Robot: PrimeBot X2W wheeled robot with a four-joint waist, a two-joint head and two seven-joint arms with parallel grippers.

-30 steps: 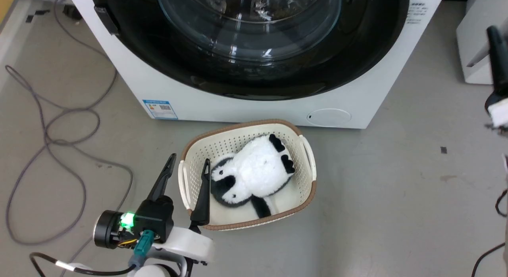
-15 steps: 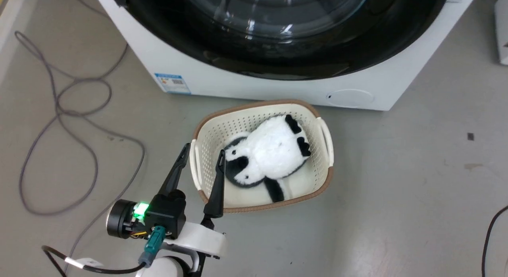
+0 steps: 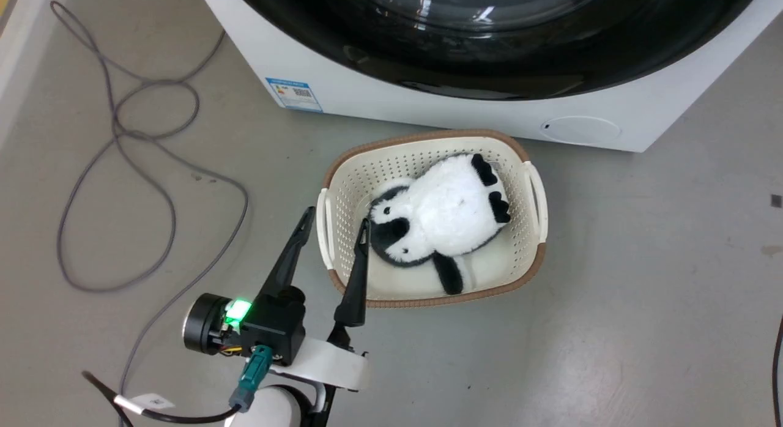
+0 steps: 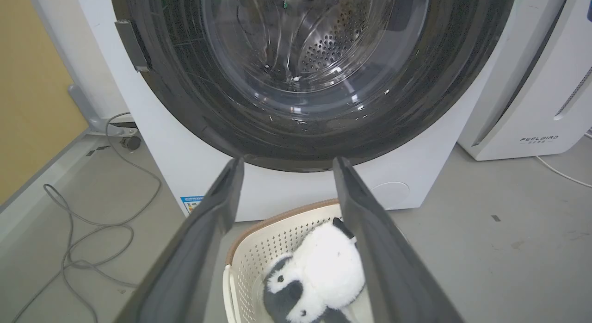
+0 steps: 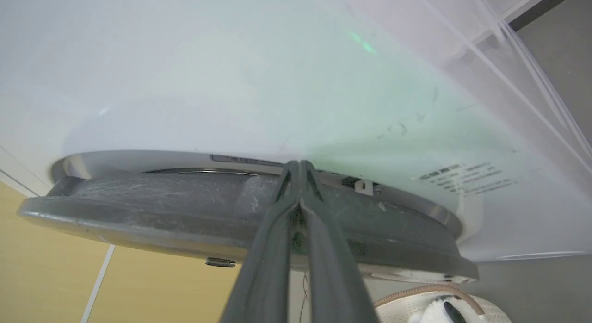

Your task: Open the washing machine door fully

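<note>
Left tool (image 3: 337, 216) stays wide; right tool (image 5: 299, 163) narrow at washing machine door (image 5: 162, 212); camera turned.

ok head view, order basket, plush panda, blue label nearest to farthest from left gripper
From the left gripper:
1. basket, rim at its fingertips
2. plush panda, inside the basket
3. blue label, low on the washing machine

white washing machine (image 3: 367, 101), black door (image 3: 489, 60), cream basket (image 3: 391, 170), black-and-white plush (image 3: 452, 216)
</note>
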